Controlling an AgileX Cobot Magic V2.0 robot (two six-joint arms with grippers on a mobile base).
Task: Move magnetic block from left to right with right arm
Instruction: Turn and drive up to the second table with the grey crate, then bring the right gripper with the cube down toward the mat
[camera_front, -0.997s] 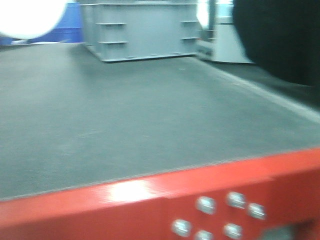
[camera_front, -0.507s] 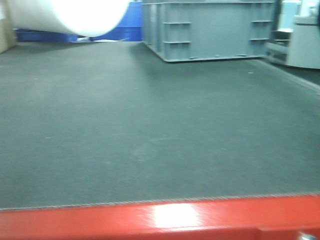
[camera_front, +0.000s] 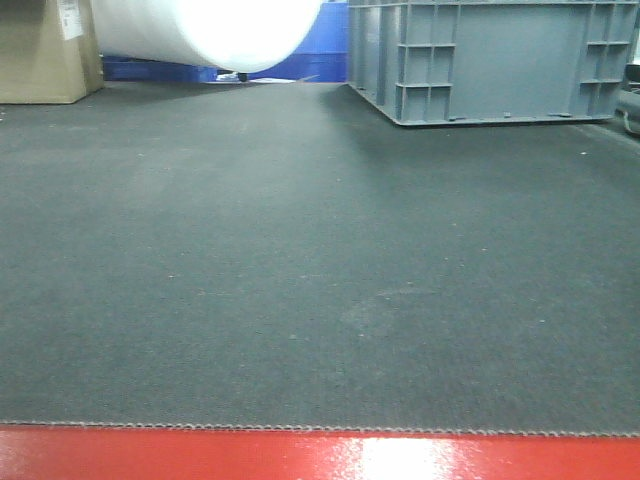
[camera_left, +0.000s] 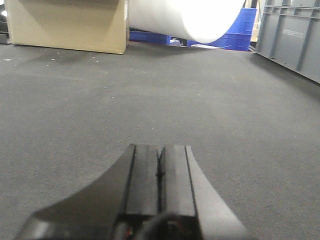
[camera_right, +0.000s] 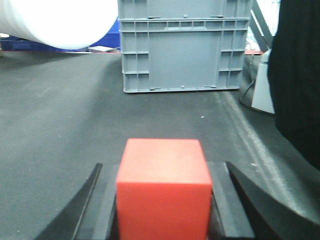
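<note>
In the front-facing view, a dark grey mat (camera_front: 300, 260) is covering the table, and the glossy red table edge (camera_front: 200, 455) is running along the bottom of the frame. A grey crate (camera_front: 490, 60) is standing on the far right part of the mat, a cardboard box (camera_front: 40, 50) is sitting at the far left, and a white roll (camera_front: 210, 30) is lying between them, with blue bins (camera_front: 320, 50) showing behind it. In the left wrist view, the left gripper (camera_left: 159, 150) is held level well above bare mat with its two fingers pressed flat together, only a thin seam showing between them, and it is holding nothing; the cardboard box, the white roll and the side of the grey crate are lining the far side. In the right wrist view, the magnetic block (camera_right: 162, 200) is sitting between the fingers of the right gripper (camera_right: 162, 170), with both black fingers lying tight against its side faces, so the gripper is clasping the cube. Whether the block is resting on the mat or hanging above it cannot be told. The grey crate is standing straight ahead of the block, well apart from it, and a black shape (camera_right: 300, 75), too close to make out, is filling the right edge.
</note>
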